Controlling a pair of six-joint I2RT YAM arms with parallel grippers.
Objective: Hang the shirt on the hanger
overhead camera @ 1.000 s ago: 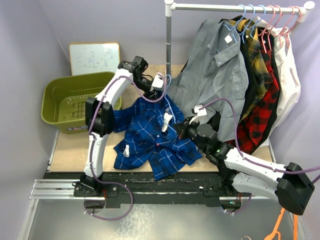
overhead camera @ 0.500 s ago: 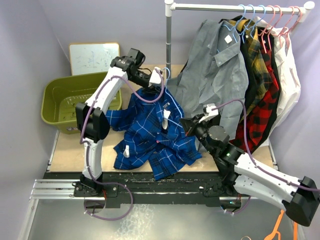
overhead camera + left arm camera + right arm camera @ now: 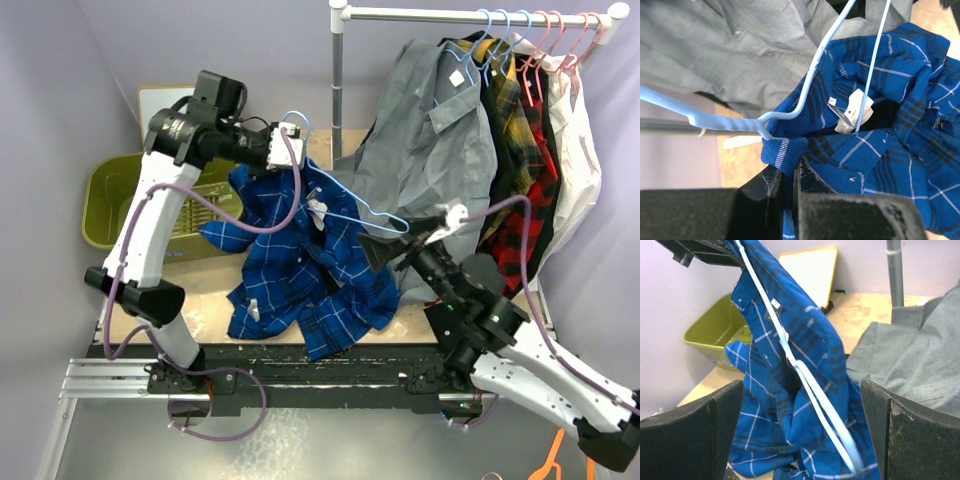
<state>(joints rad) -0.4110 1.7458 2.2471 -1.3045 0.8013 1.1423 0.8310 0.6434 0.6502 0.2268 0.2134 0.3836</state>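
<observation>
Blue shirt (image 3: 880,150) hangs pinched in the left end effector (image 3: 790,170); the right end effector (image 3: 380,250) gapes empty, so the hanger (image 3: 725,121) may slip out.

To the right of the blue shirt (image 3: 300,260) the hanging grey shirt (image 3: 430,140) crowds in close. The rack pole (image 3: 337,90) stands just behind it, and the green bin (image 3: 110,200) blocks its left. Bare worktop (image 3: 210,280) at its near-left corner leaves room to pass.

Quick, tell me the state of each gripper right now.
Left gripper: shut, pinching the shirt at its collar edge, just below the hanger.
Right gripper: open, holding nothing.
</observation>
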